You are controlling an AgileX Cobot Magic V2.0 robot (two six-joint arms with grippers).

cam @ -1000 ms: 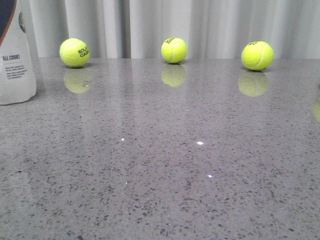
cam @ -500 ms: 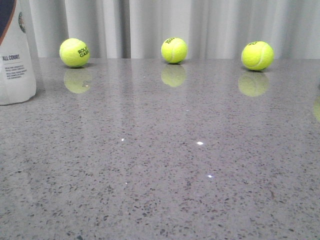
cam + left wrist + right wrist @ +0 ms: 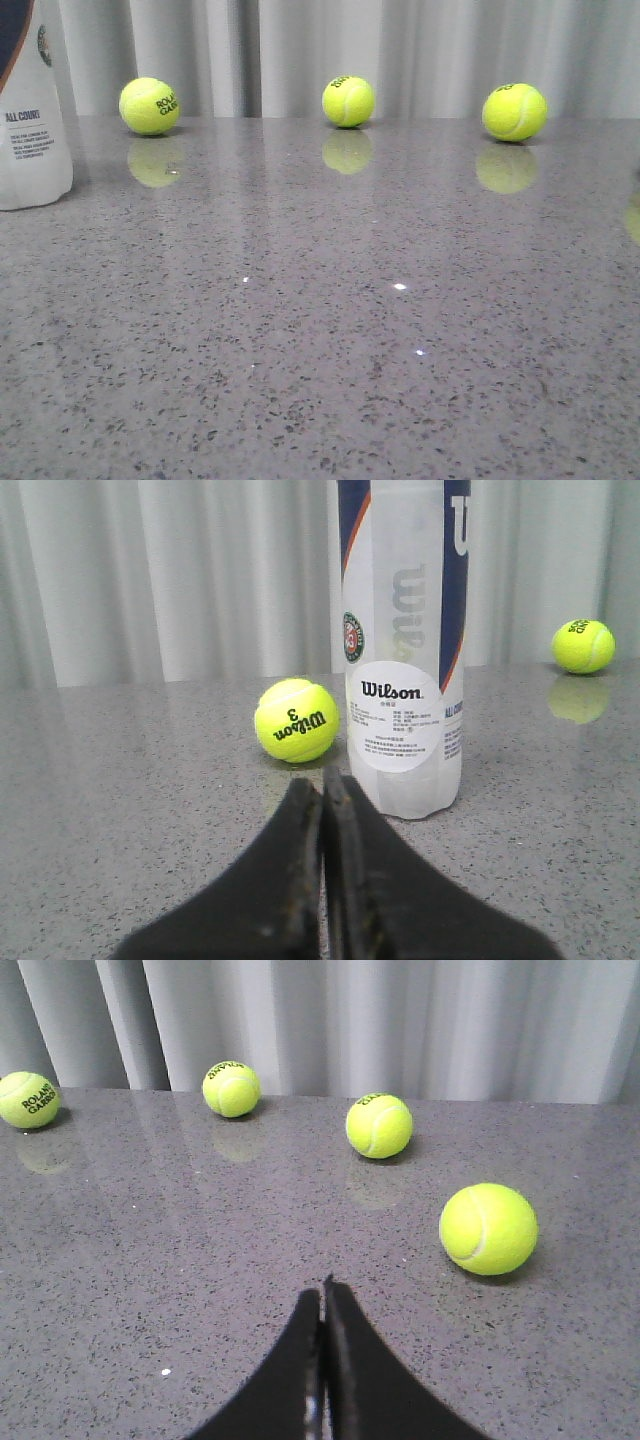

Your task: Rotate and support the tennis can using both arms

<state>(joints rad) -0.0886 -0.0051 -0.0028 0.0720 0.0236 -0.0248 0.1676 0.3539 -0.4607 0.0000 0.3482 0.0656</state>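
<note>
The tennis can (image 3: 30, 110) stands upright at the table's far left edge in the front view, cut off by the frame. The left wrist view shows the tennis can (image 3: 405, 650) close up, white with a navy panel, orange stripe and round label. My left gripper (image 3: 322, 785) is shut and empty, its tips just short of the can's base and a little to one side. My right gripper (image 3: 322, 1295) is shut and empty over bare table, far from the can. Neither gripper shows in the front view.
Three tennis balls (image 3: 149, 105) (image 3: 348, 101) (image 3: 514, 111) line the back of the grey speckled table (image 3: 330, 330) before a curtain. Another ball (image 3: 296, 720) lies beside the can, and one ball (image 3: 488, 1228) lies near my right gripper.
</note>
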